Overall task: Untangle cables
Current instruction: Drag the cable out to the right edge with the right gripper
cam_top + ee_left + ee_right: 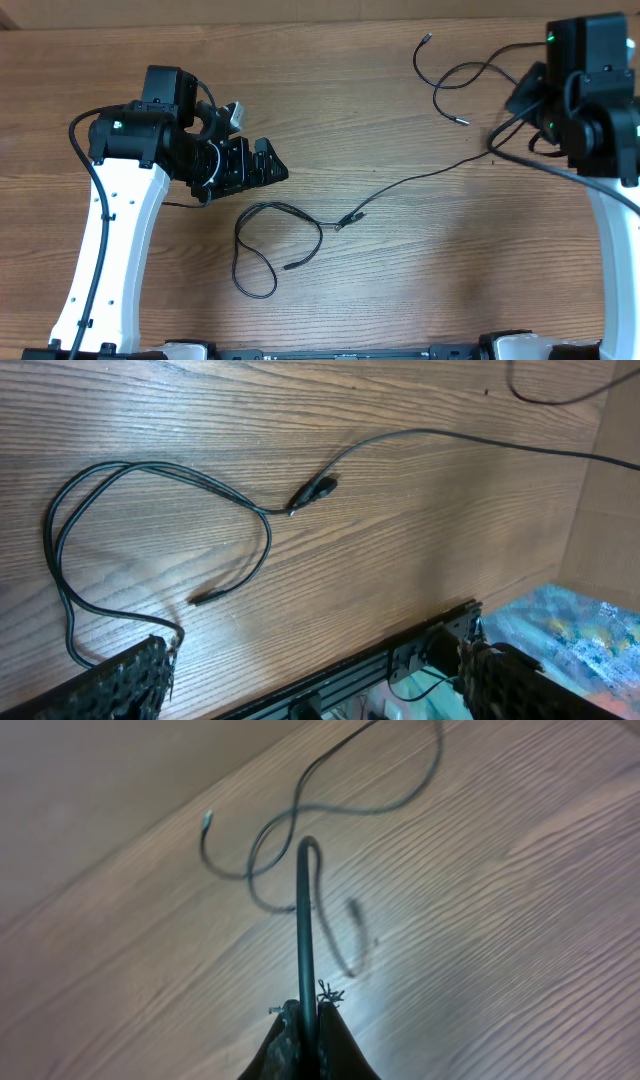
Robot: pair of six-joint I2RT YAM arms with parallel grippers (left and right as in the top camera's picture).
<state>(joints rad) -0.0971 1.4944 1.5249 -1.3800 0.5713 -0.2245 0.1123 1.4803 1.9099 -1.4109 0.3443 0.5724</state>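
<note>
Working from the left: my left gripper stands with jaws wide apart and holds nothing, near the looped cable lying slack on the table. That loop meets the long cable at a plug junction; whether joined or merely crossed, I cannot tell. The long cable runs toward my right gripper, which is clamped tight on a black cord, probably that same cable. Judgement: the separation step is in hand. The next move calls for my right gripper to draw its cable away, while the left stays still.
</note>
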